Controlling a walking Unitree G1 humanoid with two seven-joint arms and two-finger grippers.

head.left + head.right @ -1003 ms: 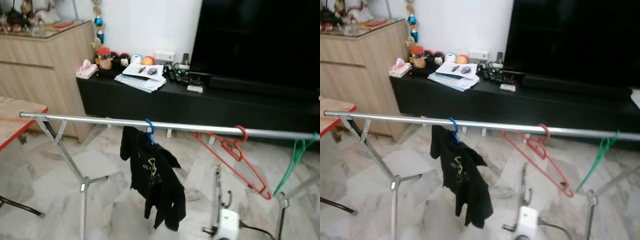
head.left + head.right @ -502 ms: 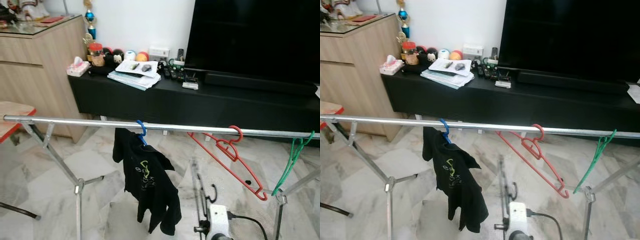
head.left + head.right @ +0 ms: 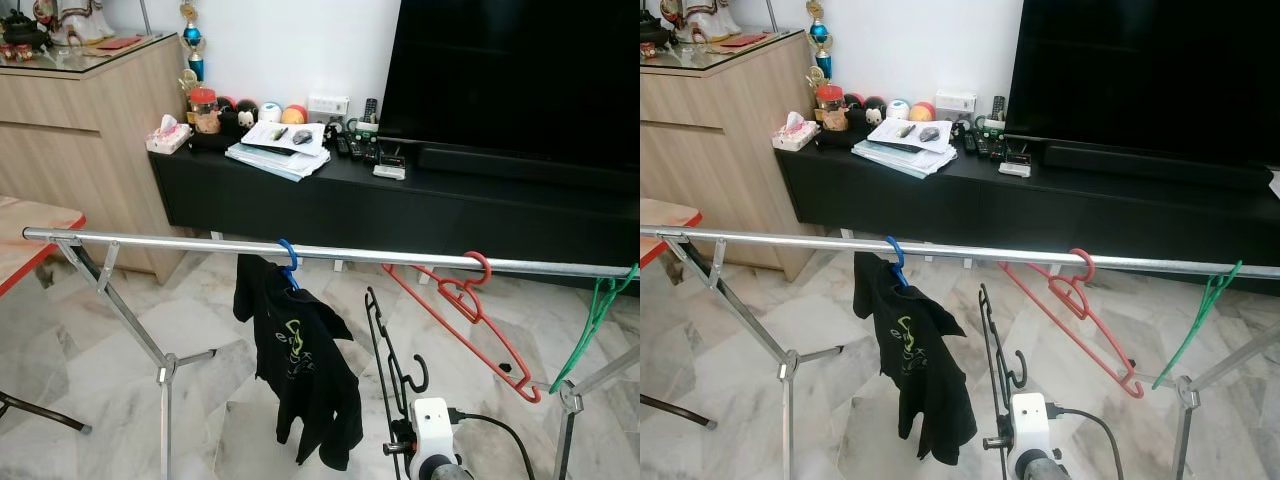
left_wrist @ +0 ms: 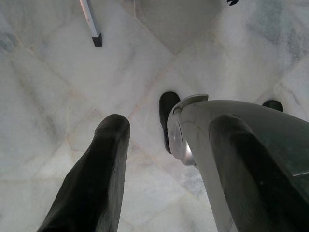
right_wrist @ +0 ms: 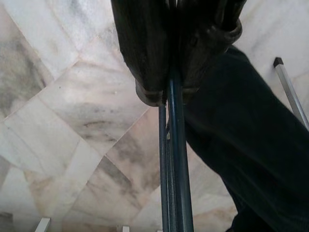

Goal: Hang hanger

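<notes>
Black wire, a thin hanger stands upright at the near edge of the head views, rising from the right gripper, whose two fingers are clamped tight on its stem in the right wrist view; the white wrist housing sits just below it. The hanger's hook curls beside the stem, below the rail and apart from it. The left gripper hangs over the marble floor with its fingers spread apart, holding nothing. Beyond the hanger, a silver clothes rail runs across, carrying a blue hanger with a black shirt, a red hanger tilted steeply, and a green hanger near its right end. Farthest stands a black TV counter with papers and small items, probably remotes, under a dark television.
</notes>
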